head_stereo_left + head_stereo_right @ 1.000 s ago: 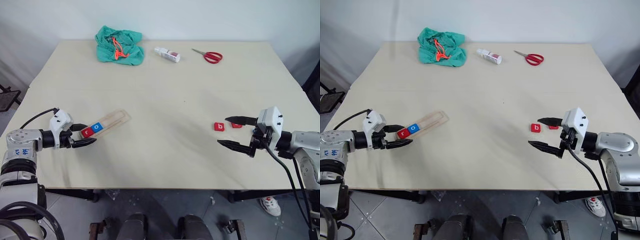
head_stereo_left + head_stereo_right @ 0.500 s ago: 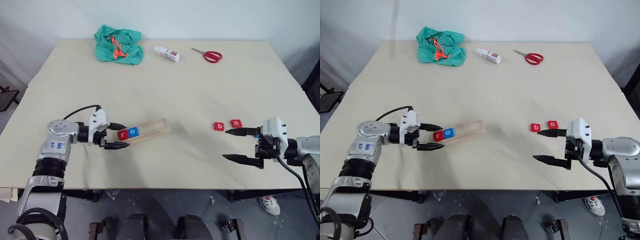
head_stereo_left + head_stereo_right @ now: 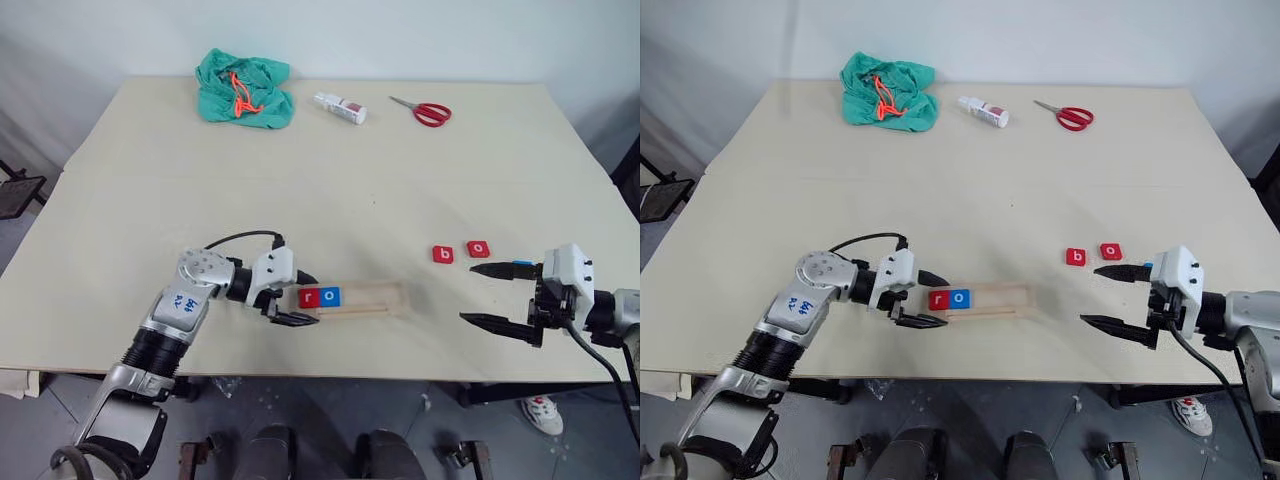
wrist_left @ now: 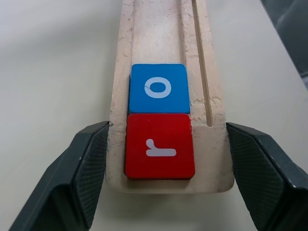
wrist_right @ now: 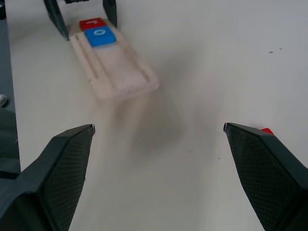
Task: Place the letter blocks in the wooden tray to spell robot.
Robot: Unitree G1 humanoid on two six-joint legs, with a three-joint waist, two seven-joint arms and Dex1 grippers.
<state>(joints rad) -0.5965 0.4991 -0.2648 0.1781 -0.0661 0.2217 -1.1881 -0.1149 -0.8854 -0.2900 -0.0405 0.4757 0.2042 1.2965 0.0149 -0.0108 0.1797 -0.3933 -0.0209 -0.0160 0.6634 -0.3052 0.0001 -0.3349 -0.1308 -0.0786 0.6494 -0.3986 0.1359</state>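
Gripping the wooden tray (image 3: 352, 298) by its end near the desk's front edge, the left gripper (image 3: 297, 302) clamps rigid, light wood. The right gripper (image 3: 498, 297) hangs wide open, empty; thin loose letter blocks (image 3: 443, 254) probably need an edge pinch.

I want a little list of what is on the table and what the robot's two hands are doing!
tray: wooden tray near the front edge of the table
in tray: red r block, blue o block, side by side
loose: red b block, red o block
left gripper: fingers either side of the tray's r end
right gripper: open, holding nothing
far edge: green cloth, small bottle, red scissors
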